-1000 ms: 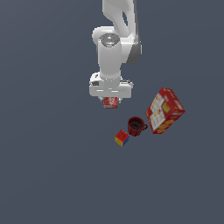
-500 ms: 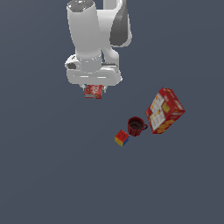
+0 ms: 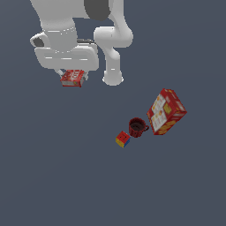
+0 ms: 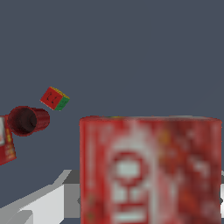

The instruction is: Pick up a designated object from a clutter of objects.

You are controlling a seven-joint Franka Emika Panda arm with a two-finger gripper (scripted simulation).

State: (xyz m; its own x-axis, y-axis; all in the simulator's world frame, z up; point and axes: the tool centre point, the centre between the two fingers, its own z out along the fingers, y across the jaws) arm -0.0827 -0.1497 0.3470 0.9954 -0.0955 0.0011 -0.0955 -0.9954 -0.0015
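Note:
The small red package with white lettering (image 3: 72, 78) hangs under my gripper (image 3: 72, 76), which is shut on it, high above the floor at the exterior view's upper left. In the wrist view the package (image 4: 151, 170) fills the near field, blurred. The rest of the clutter lies on the floor towards the exterior view's right: the large red-yellow box (image 3: 166, 111), the dark red mug (image 3: 137, 127) and the small multicoloured cube (image 3: 122, 140). The wrist view also shows the mug (image 4: 27, 120), the cube (image 4: 55, 98) and an edge of the box (image 4: 6, 146).
The arm's white base column (image 3: 113, 66) stands just to the right of the held package in the exterior view. The floor is a plain dark grey surface (image 3: 66, 176).
My gripper has carried the red package up and towards the exterior view's left, away from the mug, cube and box. Those three have not moved.

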